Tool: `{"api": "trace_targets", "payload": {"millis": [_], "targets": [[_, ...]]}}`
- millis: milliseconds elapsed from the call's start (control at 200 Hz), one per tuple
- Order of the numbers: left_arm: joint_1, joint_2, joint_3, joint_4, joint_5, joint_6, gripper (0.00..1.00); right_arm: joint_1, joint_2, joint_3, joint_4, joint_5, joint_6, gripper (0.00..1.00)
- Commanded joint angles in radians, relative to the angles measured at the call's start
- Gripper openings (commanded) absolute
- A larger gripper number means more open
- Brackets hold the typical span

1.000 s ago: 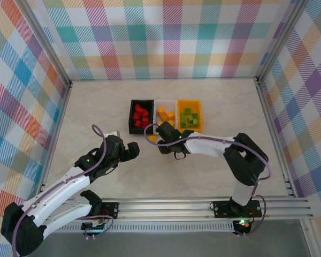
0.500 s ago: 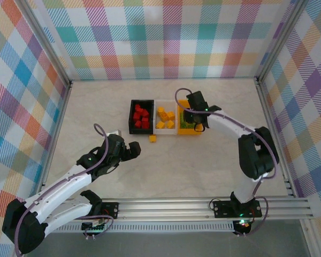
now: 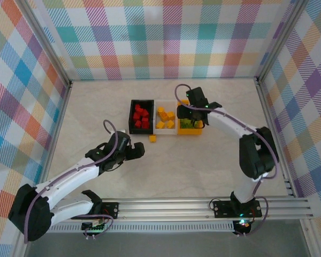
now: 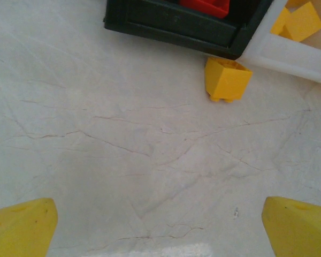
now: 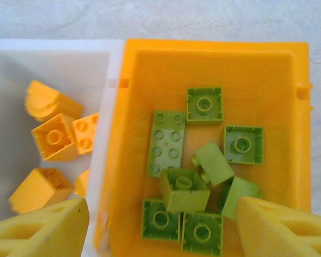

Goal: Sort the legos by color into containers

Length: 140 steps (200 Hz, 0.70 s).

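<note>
Fingers of the left gripper (image 3: 135, 151), seen from above, stand wide apart and empty. They point toward the one loose yellow brick (image 3: 152, 138), which lies on the table (image 3: 96, 107) just in front of the black bin (image 3: 141, 130) and the white bin (image 3: 166, 131). The right gripper (image 3: 192, 119) hangs over the orange bin (image 3: 188, 131).

In the left wrist view, the pads (image 4: 21, 230) frame bare table. The yellow brick (image 4: 227, 79) lies ahead, tipped over, just beside the corner where the black bin (image 4: 171, 24) meets the white bin (image 4: 289, 56).

In the right wrist view, the fingers (image 5: 40, 230) are spread with nothing between them, above green bricks (image 5: 166, 143) in the orange bin (image 5: 214, 64).

The brick looks light, rigid and smooth. It is probably best pinched across two flat opposite sides, keeping clear of the bin wall.
</note>
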Motion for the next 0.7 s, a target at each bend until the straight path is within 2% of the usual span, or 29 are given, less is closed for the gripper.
{"api": "trace_targets", "payload": {"millis": [0, 130, 385, 565, 695], "targets": [[-0.003, 0.071, 0.062, 0.043, 0.026, 0.037, 0.96, 0.042, -0.105, -0.081, 0.055, -0.058, 0.009, 0.73], [-0.079, 0.188, 0.110, 0.065, -0.032, 0.045, 0.95, 0.067, -0.156, -0.158, 0.080, -0.067, 0.022, 0.74], [-0.228, 0.458, 0.213, 0.209, -0.270, 0.099, 0.84, 0.068, -0.213, -0.235, 0.096, -0.061, 0.037, 0.74], [-0.235, 0.613, 0.266, 0.289, -0.396, 0.125, 0.78, 0.067, -0.244, -0.249, 0.092, -0.052, 0.028, 0.74], [-0.220, 0.688, 0.306, 0.311, -0.405, 0.131, 0.74, 0.068, -0.269, -0.263, 0.092, -0.045, 0.023, 0.74]]}}
